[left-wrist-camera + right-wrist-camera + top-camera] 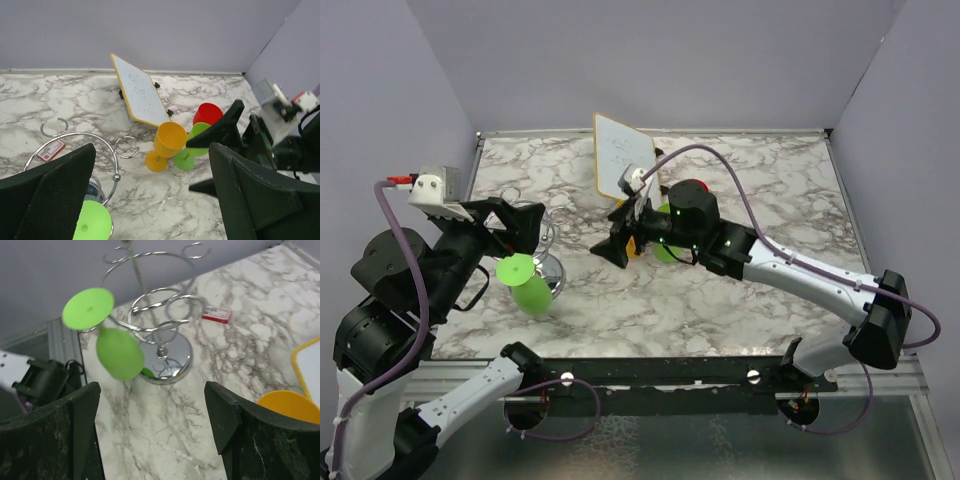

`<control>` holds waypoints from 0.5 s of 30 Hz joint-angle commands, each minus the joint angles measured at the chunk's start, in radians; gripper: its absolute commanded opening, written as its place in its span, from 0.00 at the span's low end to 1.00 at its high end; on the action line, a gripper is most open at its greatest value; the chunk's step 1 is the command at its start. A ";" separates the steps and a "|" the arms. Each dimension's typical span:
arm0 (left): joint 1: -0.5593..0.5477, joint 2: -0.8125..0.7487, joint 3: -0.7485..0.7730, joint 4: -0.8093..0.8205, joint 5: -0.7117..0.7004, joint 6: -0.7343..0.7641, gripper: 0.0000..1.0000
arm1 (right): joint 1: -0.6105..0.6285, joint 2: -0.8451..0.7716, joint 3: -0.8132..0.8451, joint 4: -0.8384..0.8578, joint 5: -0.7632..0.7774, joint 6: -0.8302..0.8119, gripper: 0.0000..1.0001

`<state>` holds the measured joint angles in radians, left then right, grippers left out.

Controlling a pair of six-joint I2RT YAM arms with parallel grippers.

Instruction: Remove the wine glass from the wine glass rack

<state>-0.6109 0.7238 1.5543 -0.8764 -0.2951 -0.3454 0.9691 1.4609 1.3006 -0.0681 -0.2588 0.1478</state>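
Note:
A green wine glass point(530, 292) hangs bowl down from a wire arm of the chrome wine glass rack point(553, 268), at the rack's near side. In the right wrist view the glass point(119, 353) and its round foot point(88, 308) hang in front of the rack's domed base point(170, 358). My left gripper point(520, 228) is open at the rack's left side, just above the glass's foot point(92, 223), with nothing in it. My right gripper point(623, 232) is open and empty, to the right of the rack, facing it with bare marble between its fingers point(50, 440).
A yellow glass point(168, 141), a green glass point(194, 150) and a red glass point(207, 114) stand on the marble behind my right gripper. A white tilted board point(622, 156) stands at the back. A small red card point(216, 315) lies beyond the rack. Grey walls enclose the table.

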 commanded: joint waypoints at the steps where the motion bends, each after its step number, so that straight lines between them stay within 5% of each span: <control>1: -0.003 -0.010 0.030 0.030 0.026 -0.010 0.98 | 0.117 -0.061 -0.120 0.216 -0.017 -0.164 0.86; 9: -0.003 -0.024 0.017 0.030 0.030 -0.020 0.98 | 0.343 -0.035 -0.233 0.466 -0.029 -0.680 0.84; 15: -0.004 -0.035 0.019 0.030 0.030 -0.021 0.98 | 0.425 0.065 -0.161 0.383 0.028 -1.050 0.85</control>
<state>-0.6109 0.7044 1.5631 -0.8673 -0.2840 -0.3550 1.3602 1.4593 1.0870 0.3080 -0.2699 -0.5797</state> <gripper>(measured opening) 0.981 0.844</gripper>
